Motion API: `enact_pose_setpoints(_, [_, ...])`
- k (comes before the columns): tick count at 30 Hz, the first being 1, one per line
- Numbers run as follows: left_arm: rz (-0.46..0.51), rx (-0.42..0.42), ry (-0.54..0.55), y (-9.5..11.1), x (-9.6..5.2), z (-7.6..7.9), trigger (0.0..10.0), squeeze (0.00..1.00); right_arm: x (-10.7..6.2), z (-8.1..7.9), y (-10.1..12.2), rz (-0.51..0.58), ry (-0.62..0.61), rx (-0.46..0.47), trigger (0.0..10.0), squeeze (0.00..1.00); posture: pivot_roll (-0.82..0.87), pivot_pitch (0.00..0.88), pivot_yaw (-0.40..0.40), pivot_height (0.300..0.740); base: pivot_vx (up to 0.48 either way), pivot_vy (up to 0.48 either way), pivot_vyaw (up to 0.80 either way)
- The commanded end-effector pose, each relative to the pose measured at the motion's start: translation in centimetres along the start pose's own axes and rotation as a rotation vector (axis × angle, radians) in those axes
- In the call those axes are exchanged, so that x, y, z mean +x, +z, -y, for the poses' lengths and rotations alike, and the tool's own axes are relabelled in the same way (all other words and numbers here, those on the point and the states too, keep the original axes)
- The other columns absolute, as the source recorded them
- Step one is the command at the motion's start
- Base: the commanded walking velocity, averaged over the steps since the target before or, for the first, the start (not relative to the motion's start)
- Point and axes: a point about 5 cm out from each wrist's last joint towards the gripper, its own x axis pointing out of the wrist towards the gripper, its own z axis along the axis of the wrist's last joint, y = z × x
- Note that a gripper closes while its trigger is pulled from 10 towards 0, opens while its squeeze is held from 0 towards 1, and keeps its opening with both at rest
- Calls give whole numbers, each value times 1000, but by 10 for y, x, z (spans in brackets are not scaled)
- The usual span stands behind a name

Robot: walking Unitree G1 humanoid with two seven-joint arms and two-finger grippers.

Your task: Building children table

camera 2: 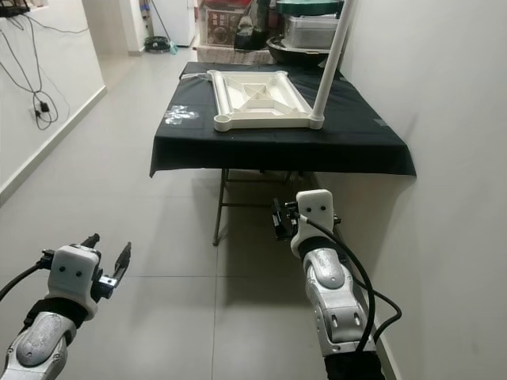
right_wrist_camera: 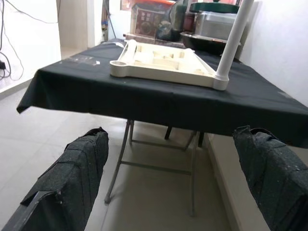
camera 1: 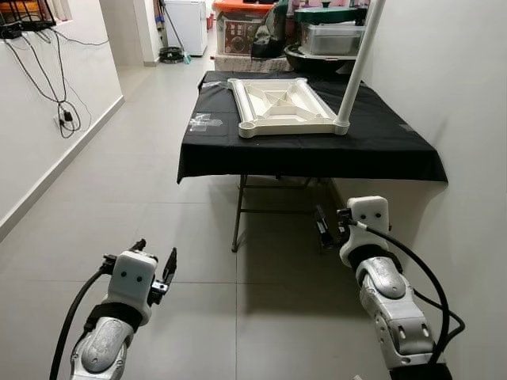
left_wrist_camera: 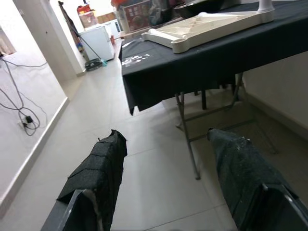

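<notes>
Nearest, over the bare tiled floor, both arms are held low: the left end effector has its two black fingers spread with nothing between them, and the right end effector is likewise released, its pads wide apart and empty. Beyond them stands the bench, a folding frame draped in black cloth, well apart from either arm. On it lies one cream plastic tabletop, upside down with its ribbed underside showing, and one white leg stands upright in its near right corner socket; the other near socket is open. Both pieces look light, stiff and smooth, so likely slippery; the tube's mid-length or the panel's rim seem the sensible grips. Farther back, storage boxes are piled against the wall.
</notes>
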Motion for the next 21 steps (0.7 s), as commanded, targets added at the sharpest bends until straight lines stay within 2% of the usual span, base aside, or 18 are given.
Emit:
enact_pose_setpoints(1, [-16, 19, 1, -5, -2, -3, 10000, 0, -1, 4, -7, -36, -18, -11, 10000, 0, -51, 0, -66, 740, 0, 0, 0])
enact_pose_setpoints(11, [-15, 58, -11, -4, 0, 0, 10000, 0, 2, 5, -8, -47, -41, -6, 10000, 0, -48, 0, -65, 740, 0, 0, 0])
enact_pose_setpoints(21, [-14, 61, -8, -4, 0, 0, 10000, 0, 4, 8, -9, -50, -56, -7, 10000, 0, -48, 0, -69, 740, 0, 0, 0])
